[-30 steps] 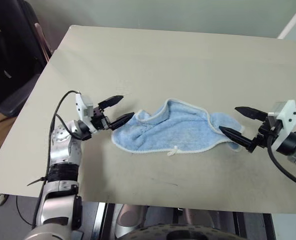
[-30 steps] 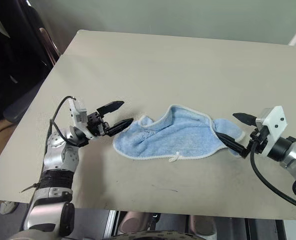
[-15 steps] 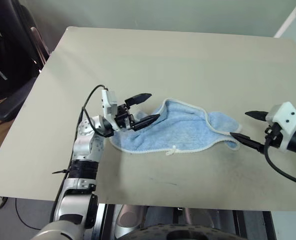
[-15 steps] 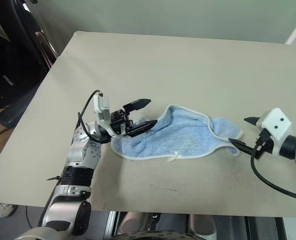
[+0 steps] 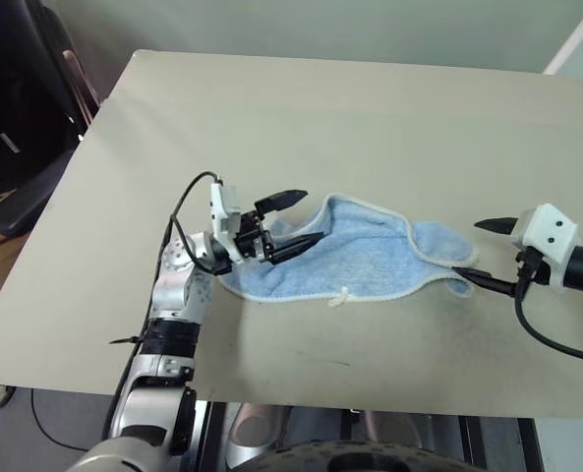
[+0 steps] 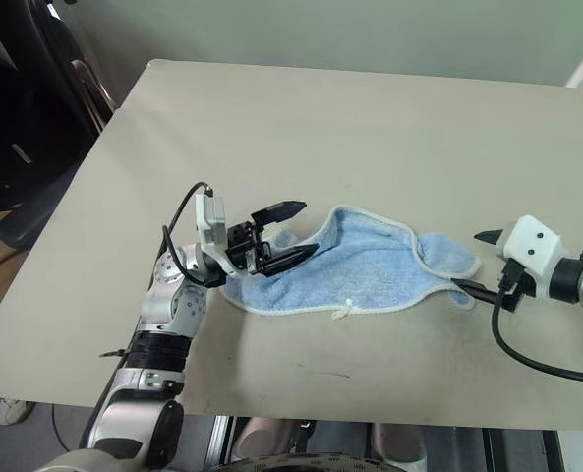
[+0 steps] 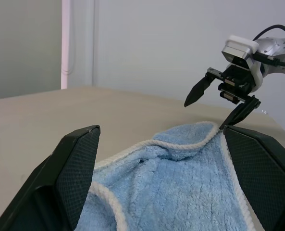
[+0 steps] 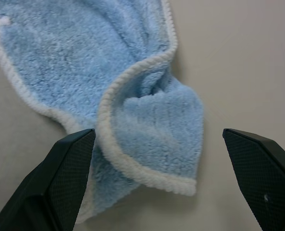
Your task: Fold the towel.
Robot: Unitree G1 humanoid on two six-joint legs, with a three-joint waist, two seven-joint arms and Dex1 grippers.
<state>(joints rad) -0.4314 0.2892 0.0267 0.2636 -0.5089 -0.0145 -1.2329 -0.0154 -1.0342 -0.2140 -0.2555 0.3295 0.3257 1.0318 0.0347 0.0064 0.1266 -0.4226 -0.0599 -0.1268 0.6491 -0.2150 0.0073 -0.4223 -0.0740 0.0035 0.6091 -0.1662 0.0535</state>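
Towel (image 5: 345, 258) lies crumpled between 2 spread sets of fingers, left gripper (image 5: 297, 220) and right gripper (image 5: 490, 254), ungripped.

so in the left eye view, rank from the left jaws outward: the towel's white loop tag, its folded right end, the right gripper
1. White loop tag on the near hem of the light blue terry towel, just right of the left gripper.
2. The towel's folded right end, farther right.
3. The right gripper, past that end, by the beige table's right side.
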